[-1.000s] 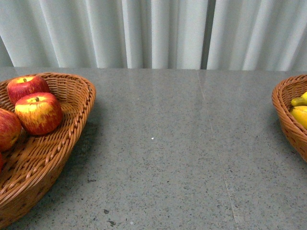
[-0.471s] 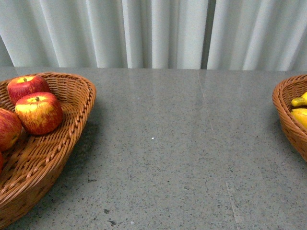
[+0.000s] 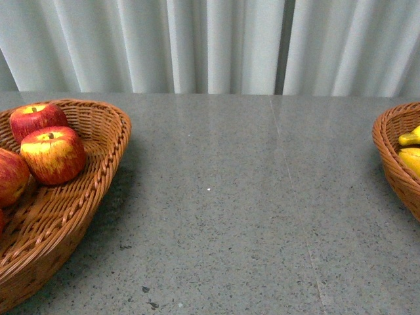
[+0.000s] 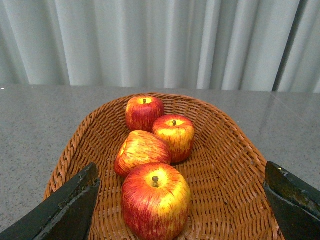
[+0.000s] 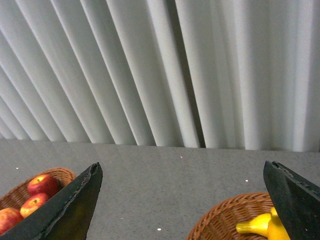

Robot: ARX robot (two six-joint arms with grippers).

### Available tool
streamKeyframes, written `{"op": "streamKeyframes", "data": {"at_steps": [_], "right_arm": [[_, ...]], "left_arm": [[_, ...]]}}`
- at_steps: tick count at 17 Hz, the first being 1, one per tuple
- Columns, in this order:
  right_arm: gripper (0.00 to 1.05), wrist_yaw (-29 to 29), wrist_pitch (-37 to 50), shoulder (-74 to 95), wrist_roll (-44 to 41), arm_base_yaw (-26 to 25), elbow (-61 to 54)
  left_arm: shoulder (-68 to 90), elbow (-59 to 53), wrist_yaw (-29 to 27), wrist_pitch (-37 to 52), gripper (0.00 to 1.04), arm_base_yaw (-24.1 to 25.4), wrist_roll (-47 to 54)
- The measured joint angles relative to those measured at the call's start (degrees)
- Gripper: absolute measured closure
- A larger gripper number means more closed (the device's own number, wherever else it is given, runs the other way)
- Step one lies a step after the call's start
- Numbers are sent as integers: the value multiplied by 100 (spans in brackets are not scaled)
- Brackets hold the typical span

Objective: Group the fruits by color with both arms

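Observation:
Red-and-yellow apples (image 3: 52, 154) lie in a wicker basket (image 3: 98, 177) at the left of the front view. Yellow bananas (image 3: 411, 149) show in a second wicker basket (image 3: 388, 154) at the right edge. Neither arm appears in the front view. In the left wrist view my left gripper (image 4: 182, 210) is open above the apple basket (image 4: 225, 175), its black fingers (image 4: 65, 210) wide on either side of the nearest apple (image 4: 155, 200), touching nothing. In the right wrist view my right gripper (image 5: 185, 210) is open and empty, raised over the table, with the bananas (image 5: 262, 225) below it.
A grey speckled tabletop (image 3: 236, 210) stretches between the two baskets. A pale pleated curtain (image 3: 210, 46) hangs behind the table's far edge. The right wrist view also catches the apple basket (image 5: 57, 175) off to one side.

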Motion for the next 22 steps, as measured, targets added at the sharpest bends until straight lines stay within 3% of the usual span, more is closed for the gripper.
{"op": "streamKeyframes", "data": {"at_steps": [1, 2, 5, 6, 10, 22], "right_arm": [[11, 555, -476, -341, -149, 223, -39], [20, 1478, -868, -789, -503, 592, -251], [55, 3897, -1825, -2457, -1410, 1580, -1290], [64, 4105, -1952, -2872, -1491, 1770, -1493], [104, 4188, -1639, -3646, -1615, 1792, -2339], [103, 4190, -1506, -4690, -1631, 1792, -3539]], "left_arm": [[0, 0, 0, 0, 7, 0, 0], [0, 0, 0, 0, 7, 0, 0], [0, 0, -2, 0, 7, 0, 0], [0, 0, 0, 0, 7, 0, 0], [0, 0, 0, 0, 7, 0, 0], [0, 0, 0, 0, 7, 0, 0]]}}
